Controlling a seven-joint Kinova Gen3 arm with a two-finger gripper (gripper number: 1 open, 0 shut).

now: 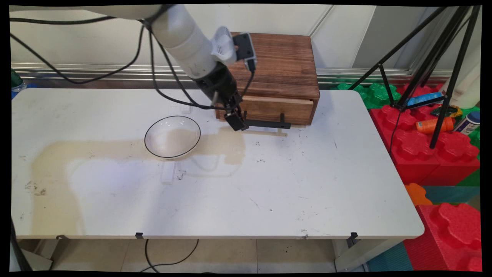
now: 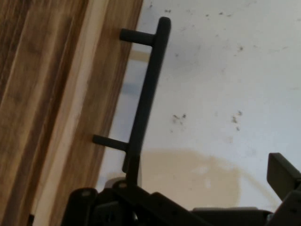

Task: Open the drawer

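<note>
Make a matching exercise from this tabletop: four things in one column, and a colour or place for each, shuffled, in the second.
Things:
1. drawer handle
2. bowl
3. wooden drawer box
4. gripper

Descriptions:
A. white, with a dark rim, on the table left of the gripper
B. black bar on two posts, across the drawer front
C. brown, at the table's far edge
D. black, at the left end of the handle bar

Pairs: 1-B, 2-A, 3-C, 4-D
</note>
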